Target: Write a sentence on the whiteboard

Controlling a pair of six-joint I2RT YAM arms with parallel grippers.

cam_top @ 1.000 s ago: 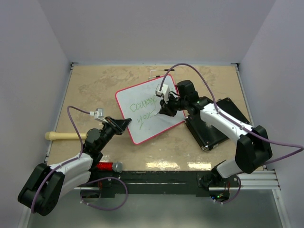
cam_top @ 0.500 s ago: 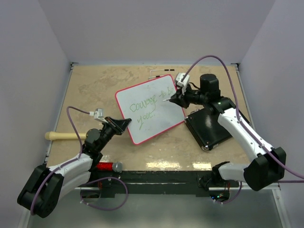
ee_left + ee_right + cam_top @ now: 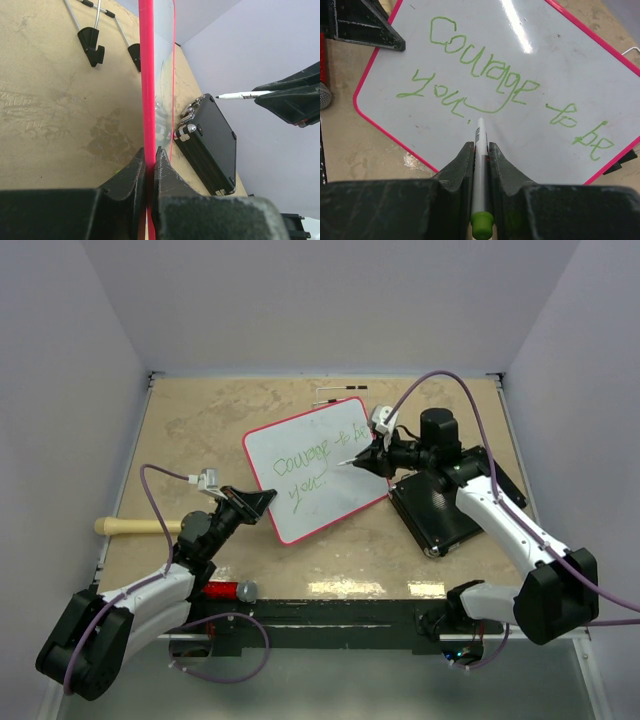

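The whiteboard (image 3: 318, 478), white with a red rim, lies tilted on the table and bears green writing, "Courage to be you." (image 3: 485, 75). My left gripper (image 3: 262, 502) is shut on the rim of the whiteboard (image 3: 147, 75) at the middle of its left side, and its jaws (image 3: 151, 152) pinch the red edge. My right gripper (image 3: 368, 458) is shut on a grey marker (image 3: 480, 150) with a green end. The marker (image 3: 241, 95) points at the board's middle, with its tip off the surface.
A black case (image 3: 445, 505) lies right of the board, under my right arm. A wire stand with black feet (image 3: 92, 45) sits behind the board. A wooden handle (image 3: 135, 526) lies at the left, and a red and grey tool (image 3: 228, 590) at the near edge.
My right gripper swung with the marker from over the board's middle to its right edge, then eased back left. The words "to be" now show. The left gripper has not moved.
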